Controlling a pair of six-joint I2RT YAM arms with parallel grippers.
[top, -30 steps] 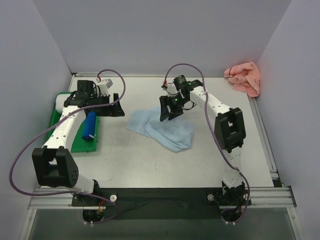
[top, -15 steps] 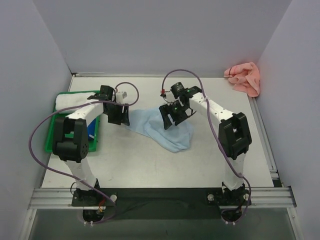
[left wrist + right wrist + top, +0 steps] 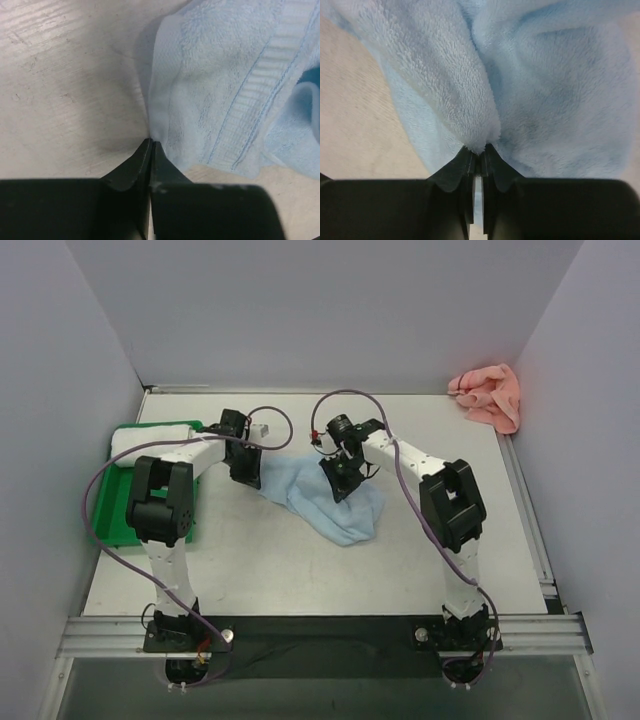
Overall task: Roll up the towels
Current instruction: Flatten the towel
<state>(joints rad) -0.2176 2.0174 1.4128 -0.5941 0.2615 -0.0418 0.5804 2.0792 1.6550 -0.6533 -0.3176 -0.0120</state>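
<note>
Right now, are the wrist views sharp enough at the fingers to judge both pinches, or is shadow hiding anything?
Left wrist: light blue cloth towel sharp, its woven band crisp; soft shadow on the table beside the left fingers. Right wrist: pile crisp at the right fingers. Top: even light, no glare.

A fixed camera looked down from high behind the near edge of the table (image 3: pixel 300 570), taking in its whole top. The two wrist cameras pointed downward from very close onto the light blue towel (image 3: pixel 345 515), the one part all three views shared.
</note>
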